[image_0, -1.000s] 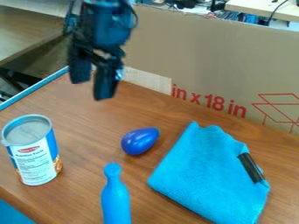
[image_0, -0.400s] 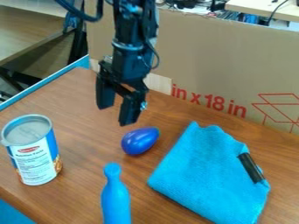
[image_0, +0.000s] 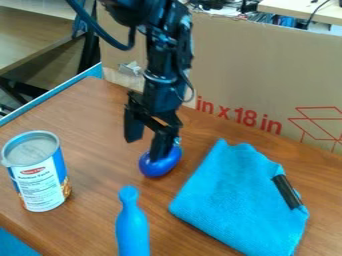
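Pincer (image_0: 145, 149) lowered; egg (image_0: 159, 169) (blue) partly behind one finger.

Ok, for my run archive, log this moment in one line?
gripper: open, at blue egg-shaped toy; can: upright; bottle-shaped object; blue cloth: folded

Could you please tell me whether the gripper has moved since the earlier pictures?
Yes: against the cardboard panel, the gripper has moved down and right in the view, towards the dark-blue egg-shaped object.
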